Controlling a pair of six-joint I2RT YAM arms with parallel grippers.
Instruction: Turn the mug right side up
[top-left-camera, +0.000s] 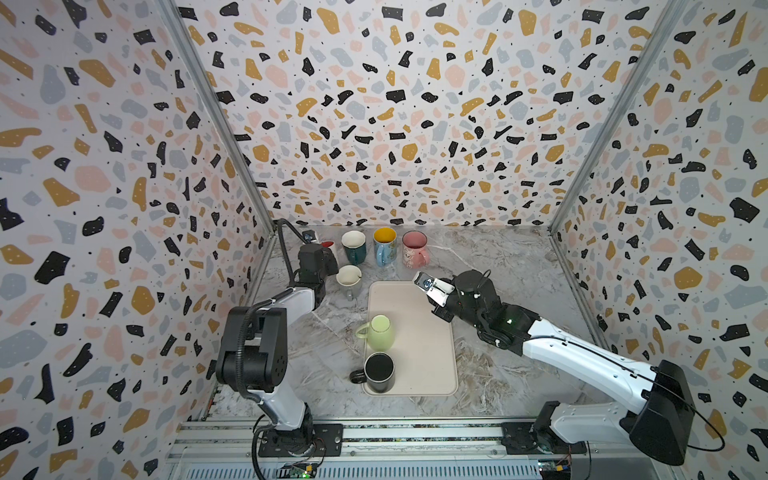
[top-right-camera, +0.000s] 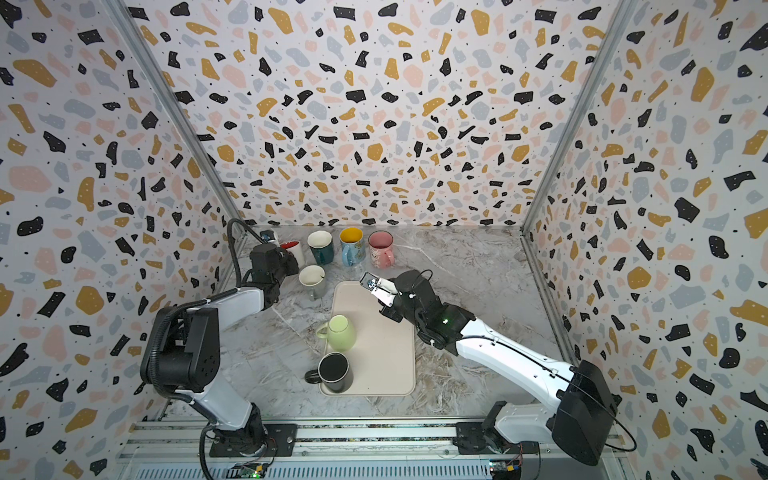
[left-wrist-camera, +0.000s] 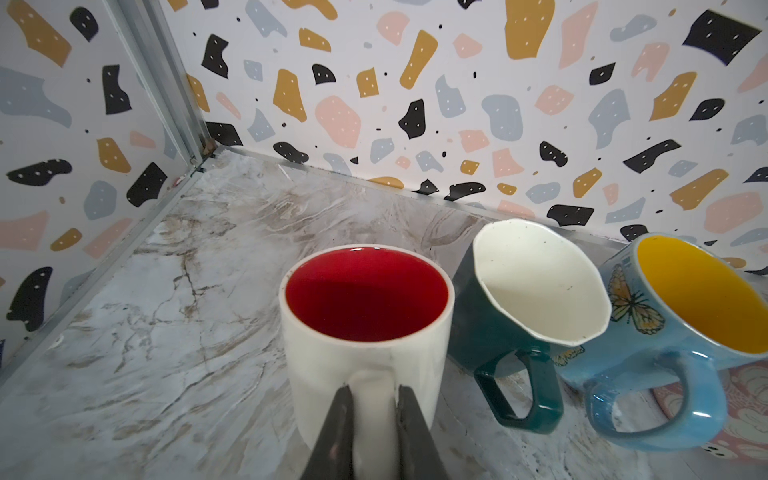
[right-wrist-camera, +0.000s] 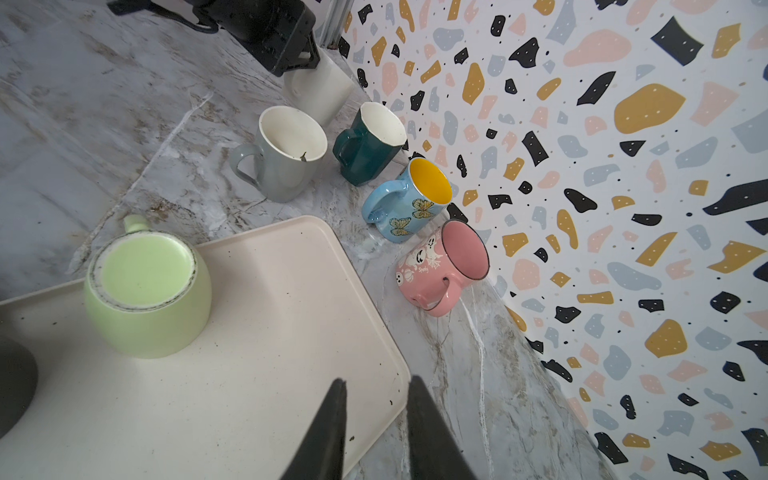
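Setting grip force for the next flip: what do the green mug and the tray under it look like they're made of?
Green mug: looks like glazed ceramic with a soft satin sheen; the sign is the rough, unglazed grey ring on its upturned base. Tray: matte beige, faintly speckled, with a rounded raised rim; probably plastic or silicone, the look leaves that open.

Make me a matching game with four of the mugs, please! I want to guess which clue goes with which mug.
Mugs:
1. green mug
2. white mug
3. blue mug
4. pink mug

Clues:
A. yellow inside
B. upside down on the tray
C. handle pinched by the left gripper
D. white cartoon drawings on its side

Pairs: 1-B, 2-C, 3-A, 4-D
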